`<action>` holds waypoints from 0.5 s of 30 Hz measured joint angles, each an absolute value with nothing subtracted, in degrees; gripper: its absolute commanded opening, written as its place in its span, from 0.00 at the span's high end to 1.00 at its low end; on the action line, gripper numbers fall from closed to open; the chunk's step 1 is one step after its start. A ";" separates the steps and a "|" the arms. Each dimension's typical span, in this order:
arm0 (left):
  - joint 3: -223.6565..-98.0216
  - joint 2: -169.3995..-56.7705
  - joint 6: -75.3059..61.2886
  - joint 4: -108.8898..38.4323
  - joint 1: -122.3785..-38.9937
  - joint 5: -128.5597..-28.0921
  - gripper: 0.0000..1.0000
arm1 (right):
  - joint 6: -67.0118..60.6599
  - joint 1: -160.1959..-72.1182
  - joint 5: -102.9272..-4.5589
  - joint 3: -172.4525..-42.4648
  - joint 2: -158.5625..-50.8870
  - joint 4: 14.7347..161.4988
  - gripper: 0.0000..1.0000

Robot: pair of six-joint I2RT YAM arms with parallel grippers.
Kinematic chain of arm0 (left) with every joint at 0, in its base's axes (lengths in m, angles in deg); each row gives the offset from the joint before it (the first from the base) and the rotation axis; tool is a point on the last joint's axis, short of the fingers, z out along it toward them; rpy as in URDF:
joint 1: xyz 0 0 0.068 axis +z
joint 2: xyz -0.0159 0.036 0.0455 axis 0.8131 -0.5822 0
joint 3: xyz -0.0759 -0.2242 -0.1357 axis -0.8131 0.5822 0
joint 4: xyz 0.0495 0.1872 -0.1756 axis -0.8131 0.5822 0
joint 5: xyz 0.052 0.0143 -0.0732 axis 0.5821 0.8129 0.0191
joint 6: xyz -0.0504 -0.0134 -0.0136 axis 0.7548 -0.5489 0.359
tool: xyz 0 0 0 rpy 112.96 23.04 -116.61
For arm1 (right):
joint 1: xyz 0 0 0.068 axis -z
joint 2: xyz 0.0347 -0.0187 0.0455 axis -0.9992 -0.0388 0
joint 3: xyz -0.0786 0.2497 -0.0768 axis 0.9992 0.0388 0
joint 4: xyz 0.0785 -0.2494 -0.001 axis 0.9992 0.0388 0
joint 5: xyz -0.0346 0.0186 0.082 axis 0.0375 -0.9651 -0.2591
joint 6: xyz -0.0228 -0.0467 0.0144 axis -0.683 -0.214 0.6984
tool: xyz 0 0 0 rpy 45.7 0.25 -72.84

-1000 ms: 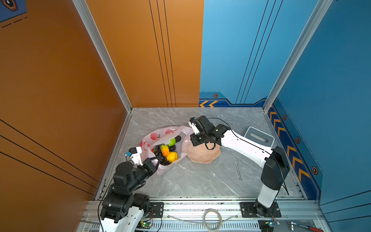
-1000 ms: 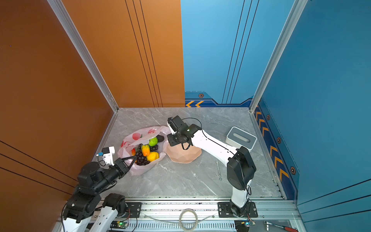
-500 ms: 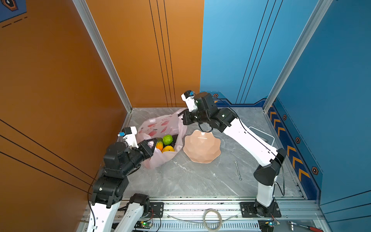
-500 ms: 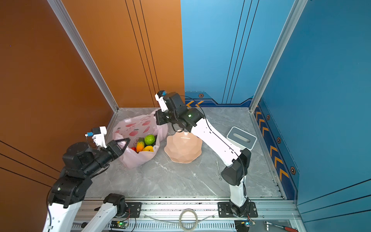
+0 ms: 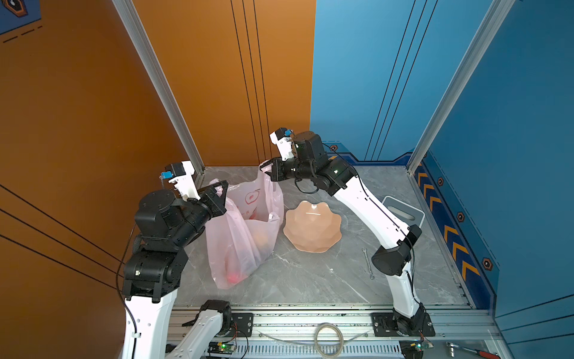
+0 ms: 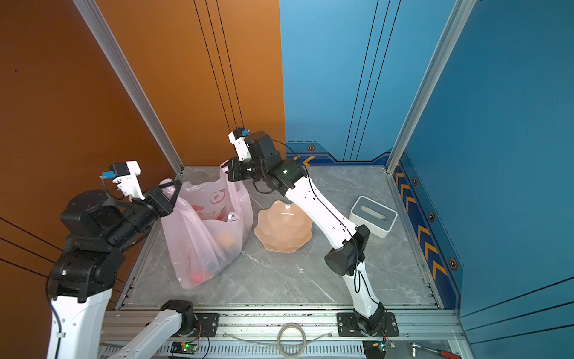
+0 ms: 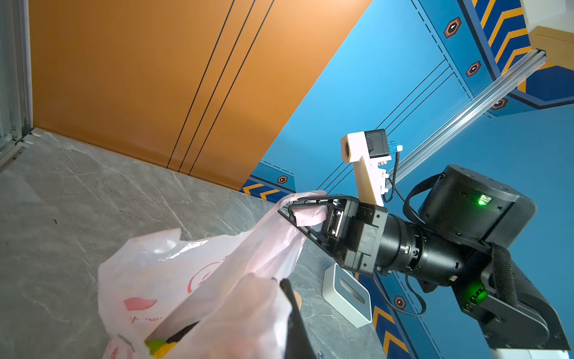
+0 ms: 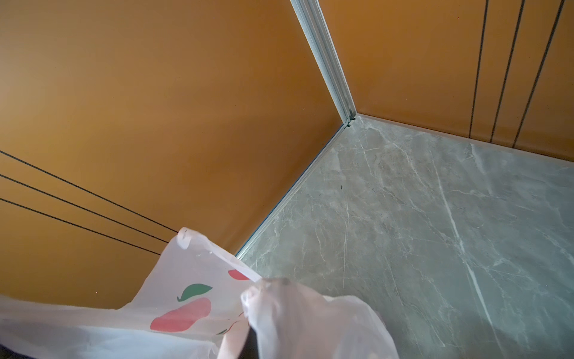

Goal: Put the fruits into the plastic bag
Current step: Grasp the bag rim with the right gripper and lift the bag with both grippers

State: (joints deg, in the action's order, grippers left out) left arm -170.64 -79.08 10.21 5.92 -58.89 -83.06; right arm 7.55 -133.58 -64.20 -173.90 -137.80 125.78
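Bag (image 5: 239,248): hangs left of centre, mouth up, stretched between both sets of jaws. Whether its bottom rests on the worktop (image 5: 310,279) or hangs just above it cannot be told.

Left jaws: together, clamped on the near-left handle loop.

Right jaws: together, clamped on the far-right loop, with film bunched through them in the left wrist view.

Fruits (image 5: 262,239): inside the bag, sunk to the bottom, showing as orange and red blurs through the film.

Bowl (image 5: 312,228): just right of the bag, empty.

Assessment: the task appears all but complete. The film is thin, soft and slippery, so the loops are the only sound hold. The load is light but loose and will roll and swing if the bag is tilted or dropped.
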 measured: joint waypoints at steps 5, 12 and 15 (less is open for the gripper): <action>-170.62 -79.17 10.21 5.87 -58.71 -83.09 1.00 | 10.17 -132.57 -66.26 -174.04 -138.35 122.66 1.00; -169.70 -79.39 10.25 5.11 -58.17 -83.57 1.00 | 11.81 -132.05 -67.66 -174.84 -138.46 119.64 1.00; -166.59 -78.47 10.93 3.47 -58.14 -84.40 1.00 | 11.77 -132.00 -68.25 -174.45 -138.46 119.32 1.00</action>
